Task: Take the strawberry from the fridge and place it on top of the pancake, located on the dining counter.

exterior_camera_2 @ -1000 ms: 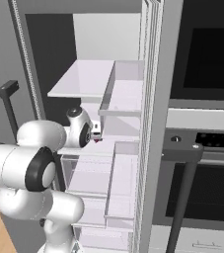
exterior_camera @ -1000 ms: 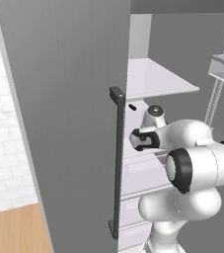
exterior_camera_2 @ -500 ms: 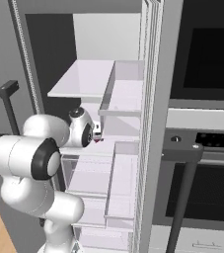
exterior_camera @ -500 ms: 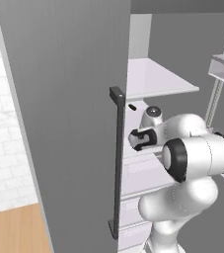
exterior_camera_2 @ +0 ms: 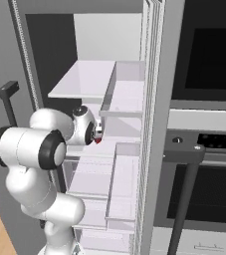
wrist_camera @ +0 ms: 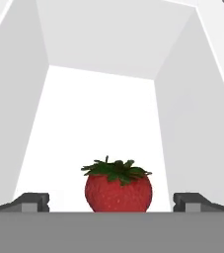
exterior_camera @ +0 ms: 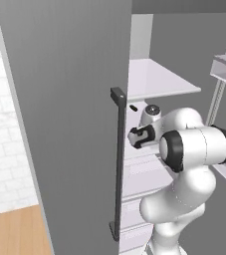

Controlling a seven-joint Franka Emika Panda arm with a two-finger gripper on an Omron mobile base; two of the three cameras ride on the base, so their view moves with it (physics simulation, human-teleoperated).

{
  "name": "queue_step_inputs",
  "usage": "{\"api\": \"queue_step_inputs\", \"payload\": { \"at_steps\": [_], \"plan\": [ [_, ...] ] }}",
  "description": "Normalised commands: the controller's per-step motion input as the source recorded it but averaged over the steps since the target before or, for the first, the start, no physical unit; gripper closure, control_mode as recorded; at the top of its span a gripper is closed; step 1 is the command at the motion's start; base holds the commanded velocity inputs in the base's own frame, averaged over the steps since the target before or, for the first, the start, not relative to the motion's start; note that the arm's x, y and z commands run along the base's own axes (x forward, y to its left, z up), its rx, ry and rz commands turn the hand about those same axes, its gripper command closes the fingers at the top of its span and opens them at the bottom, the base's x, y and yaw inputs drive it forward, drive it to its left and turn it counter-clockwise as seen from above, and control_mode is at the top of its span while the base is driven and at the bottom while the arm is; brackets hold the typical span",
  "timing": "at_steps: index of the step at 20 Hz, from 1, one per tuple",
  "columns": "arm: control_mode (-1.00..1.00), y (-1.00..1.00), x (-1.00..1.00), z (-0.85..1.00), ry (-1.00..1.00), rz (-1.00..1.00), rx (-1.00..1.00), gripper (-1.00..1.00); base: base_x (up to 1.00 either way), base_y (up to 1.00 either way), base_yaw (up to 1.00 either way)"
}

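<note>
Low in the centre of the hand view, the strawberry point(wrist_camera: 118, 185) is sitting on a white shelf inside the fridge point(exterior_camera: 69, 99), between the wide-open fingers of the gripper point(wrist_camera: 111, 201), which is risking nudging the berry away if closing off-centre.

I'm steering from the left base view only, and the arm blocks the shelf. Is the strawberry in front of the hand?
Observer: Yes. In the hand view the strawberry sits upright, leaves on top, centred between the two fingertips.
Operator: Are the jaws around it yet?
Observer: They stand wide open, one tip on each side, both clear of the berry.
Operator: Anything else near it?
Observer: No. The hand view has bare white fridge floor and walls around it.
</note>
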Motion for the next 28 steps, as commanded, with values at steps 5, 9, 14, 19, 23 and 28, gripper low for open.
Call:
{"api": "queue_step_inputs", "payload": {
  "at_steps": [5,9,14,19,23,28],
  "plan": [
    [-1.00,-0.01,0.12,-0.13,0.00,0.00,0.00,-1.00,0.00,0.00,0.00],
    [-1.00,-0.08,0.00,-0.23,0.00,0.01,0.00,-1.00,0.00,0.00,0.00],
    [-1.00,-0.01,0.07,-0.14,0.00,0.01,0.00,-1.00,0.00,0.00,0.00],
    [-1.00,-0.04,0.09,-0.18,0.00,0.01,0.00,1.00,0.00,0.00,0.00],
    [-1.00,-0.21,-0.08,-0.35,0.00,0.01,0.00,1.00,0.00,0.00,0.00],
    [-1.00,-0.21,-0.09,-0.17,-0.01,0.01,0.01,1.00,0.00,0.00,0.00]
  ]
}}
